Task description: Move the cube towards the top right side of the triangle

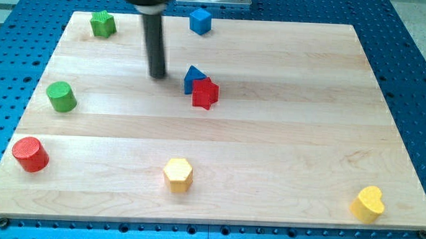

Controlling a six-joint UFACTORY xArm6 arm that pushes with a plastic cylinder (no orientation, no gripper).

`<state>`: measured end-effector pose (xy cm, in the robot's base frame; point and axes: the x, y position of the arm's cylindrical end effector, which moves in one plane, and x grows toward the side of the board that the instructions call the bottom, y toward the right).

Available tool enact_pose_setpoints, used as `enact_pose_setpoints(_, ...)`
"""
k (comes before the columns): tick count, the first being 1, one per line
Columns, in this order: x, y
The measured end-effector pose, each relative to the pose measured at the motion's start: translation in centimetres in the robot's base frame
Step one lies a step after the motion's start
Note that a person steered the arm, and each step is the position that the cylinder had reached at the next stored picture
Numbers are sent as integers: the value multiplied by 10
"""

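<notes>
The upper part of my arm is cut off by the view's top edge; only a dark round collar and my straight dark rod show below it. The small blue triangle block [193, 77] is partly hidden, because the red star-shaped block [205, 93] sits touching it in front, on its lower right side, covering its lower corner. I have no fingers to open or close, only the rod.

The rod stands nearly upright, and my tip [157, 75] rests on the pale wooden board [285, 123] just to the view's left of the blue triangle, with a narrow gap between them. The blue cube [200, 21] lies near the board's top edge, up and slightly to the right of the triangle and well apart from my tip.

A green star-shaped block [102, 24] sits at the top left, a green cylinder [60, 97] at the left edge, a red cylinder [31, 155] at the bottom left, a yellow hexagonal block [177, 174] near the bottom middle, and a yellow heart-shaped block [368, 203] at the bottom right.
</notes>
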<state>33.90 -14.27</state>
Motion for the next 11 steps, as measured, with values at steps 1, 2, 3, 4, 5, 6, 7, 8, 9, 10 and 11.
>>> enact_pose_setpoints(1, -60, -26)
enact_pose_setpoints(2, -100, 18)
enact_pose_setpoints(3, -147, 33)
enact_pose_setpoints(4, -145, 70)
enact_pose_setpoints(5, -138, 134)
enact_pose_setpoints(6, -101, 189)
enact_pose_setpoints(7, -124, 197)
enact_pose_setpoints(8, -129, 219)
enact_pose_setpoints(9, -67, 209)
enact_pose_setpoints(10, -17, 205)
enact_pose_setpoints(11, -35, 236)
